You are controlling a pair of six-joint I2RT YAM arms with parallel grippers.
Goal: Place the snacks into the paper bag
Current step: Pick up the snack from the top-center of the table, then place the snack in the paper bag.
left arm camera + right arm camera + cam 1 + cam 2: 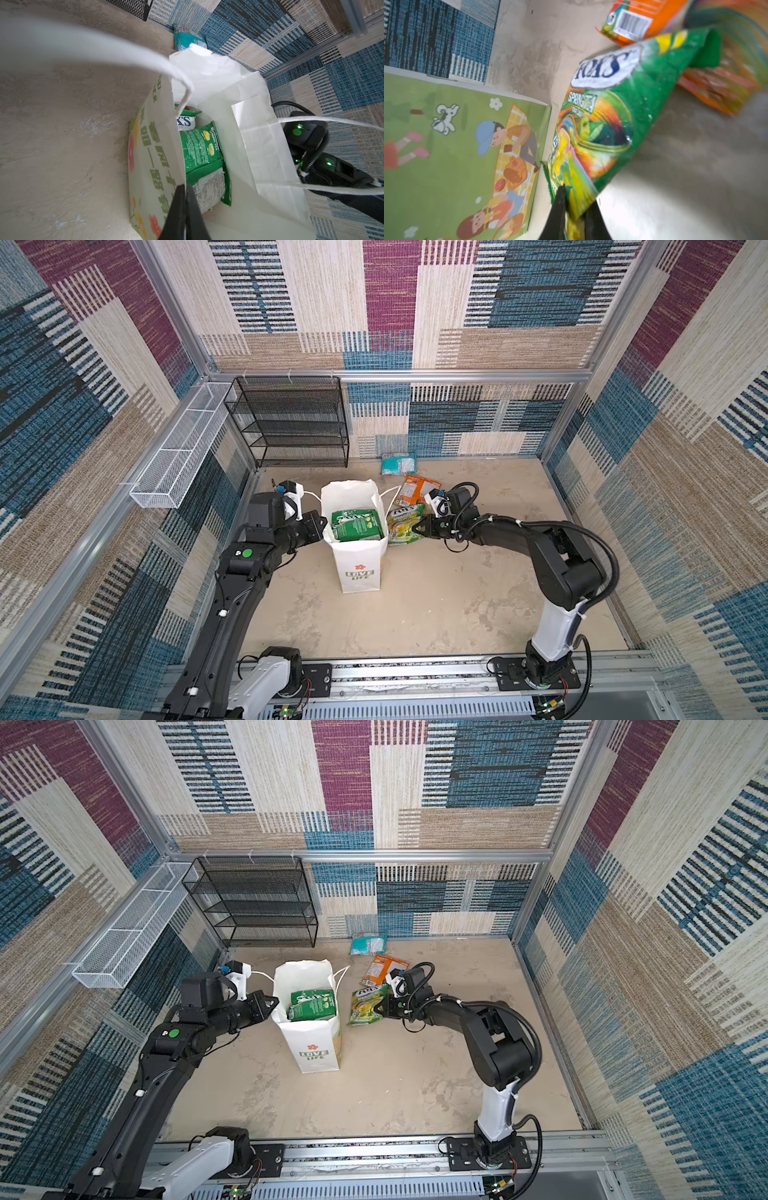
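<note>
Right wrist view: the right gripper (574,199) has its jaws pinching the corner of a green-yellow FOX'S packet (608,124), just beside the paper bag (467,155). In both top views the bag stands mid-frame, green packets (356,524) inside, the left gripper (322,523) with jaws clamped on its rim.

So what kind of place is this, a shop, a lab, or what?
Probably a robot test cell: an aluminium frame lined with patterned carpet panels, and two arms mounted on a metal rail at the near edge.
</note>
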